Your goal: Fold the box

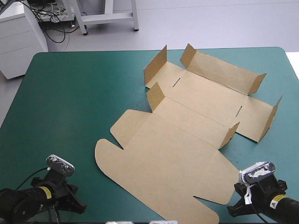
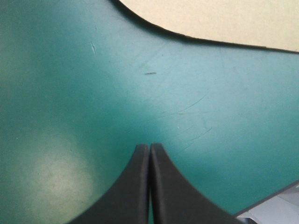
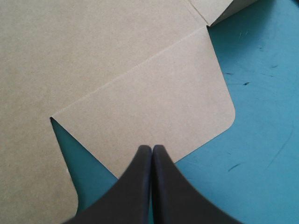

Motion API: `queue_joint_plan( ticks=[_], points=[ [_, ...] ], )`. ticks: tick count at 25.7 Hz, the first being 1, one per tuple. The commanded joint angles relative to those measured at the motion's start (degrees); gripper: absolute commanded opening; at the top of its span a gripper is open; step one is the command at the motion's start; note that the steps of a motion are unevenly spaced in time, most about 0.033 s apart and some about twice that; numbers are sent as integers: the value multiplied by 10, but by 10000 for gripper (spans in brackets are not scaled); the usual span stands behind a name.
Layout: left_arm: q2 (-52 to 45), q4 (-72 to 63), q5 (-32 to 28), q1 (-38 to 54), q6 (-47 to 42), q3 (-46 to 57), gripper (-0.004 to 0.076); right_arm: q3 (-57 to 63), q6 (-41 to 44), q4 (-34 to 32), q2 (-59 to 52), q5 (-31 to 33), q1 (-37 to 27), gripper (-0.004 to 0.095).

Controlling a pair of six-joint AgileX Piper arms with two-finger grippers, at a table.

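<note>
The brown box (image 1: 187,121) lies as a cut sheet across the middle of the teal-green table, its lid flat toward the near edge and several short flaps standing up at the far end. My left gripper (image 2: 149,147) is shut over bare cover at the near left corner, with the box's rounded lid edge (image 2: 210,18) well ahead of it. My right gripper (image 3: 152,148) is shut too, its tip just over the edge of a rounded side flap (image 3: 154,93) of the box at the near right. Neither holds anything.
A white cabinet (image 1: 18,37) and a metal frame (image 1: 107,16) stand beyond the table's far left corner. The table's near edge (image 2: 275,205) shows close beside my left gripper. Bare cover (image 1: 60,102) spreads left of the box.
</note>
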Motion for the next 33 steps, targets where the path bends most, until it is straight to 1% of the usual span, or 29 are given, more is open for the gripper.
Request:
queue_joint_plan(
  ticks=[1,6,7,8,9,11,12,13,14,16,18,23,24,28,31,33],
  points=[
    [2,-7,-21,0,-1,-12,-32,-14,0,5,4,-25,1,-18],
    [2,-7,-21,0,-1,-12,-32,-14,8,13,4,-25,1,-17],
    [2,-7,-21,0,-1,-12,-32,-14,8,16,4,-25,1,-9],
    [2,-7,-21,0,-1,-12,-32,-14,8,22,4,-25,1,38],
    [2,-7,-21,0,-1,-12,-32,-14,8,23,4,-25,1,105],
    [2,-7,-21,0,-1,-12,-32,-15,8,23,4,-22,1,364],
    [2,-7,-21,0,-1,-12,-32,-15,8,23,4,-22,1,572],
    [2,-7,-21,0,-1,-12,-32,-15,15,23,4,-22,1,680],
    [2,-7,-21,0,-1,-12,-32,-15,24,23,4,-22,1,771],
    [2,-7,-21,0,-1,-12,-32,-15,32,22,4,-24,1,874],
    [2,-7,-21,0,-1,-12,-32,-15,34,21,4,-24,1,902],
    [2,-7,-21,0,-1,-12,-32,-38,65,12,4,-26,1,901],
    [2,-7,-21,0,-3,-12,-32,-47,79,6,6,-25,1,901],
    [2,-9,-21,0,-5,-12,-32,-100,179,-28,25,-1,1,901],
    [2,-9,-21,0,-5,-12,-32,-142,221,-44,52,13,1,900],
    [2,-9,-21,0,-5,-12,-32,-161,234,-47,72,15,1,901]
  ],
)
